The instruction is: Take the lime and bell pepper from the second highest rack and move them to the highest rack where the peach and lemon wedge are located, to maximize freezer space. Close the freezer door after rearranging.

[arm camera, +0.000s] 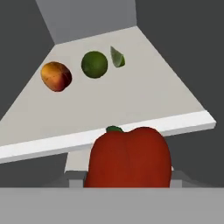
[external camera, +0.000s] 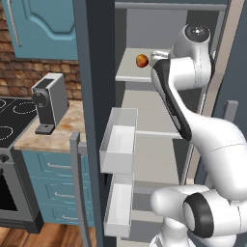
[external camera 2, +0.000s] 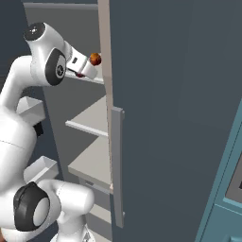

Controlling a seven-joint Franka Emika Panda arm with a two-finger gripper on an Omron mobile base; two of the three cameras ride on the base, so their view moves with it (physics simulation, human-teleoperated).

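Observation:
The red bell pepper (arm camera: 129, 159) sits close in front of the hand camera with my gripper (external camera: 156, 55) shut on it, just outside the front edge of the highest rack (arm camera: 131, 105). On that rack lie the orange peach (arm camera: 56, 76), the dark green lime (arm camera: 94, 64) and the pale lemon wedge (arm camera: 117, 57) in a row near the back. The peach (external camera: 142, 60) also shows beside my hand in the left base view. Below, the second highest rack (external camera 2: 92, 118) is bare. The freezer door (external camera: 94, 120) stands open at the left.
White door bins (external camera: 118, 140) stick out from the open door's inner side, close to my arm. A tall dark door panel with a grey bar handle (external camera 2: 116, 165) stands on the right. A coffee machine (external camera: 48, 101) is on the counter by the stove.

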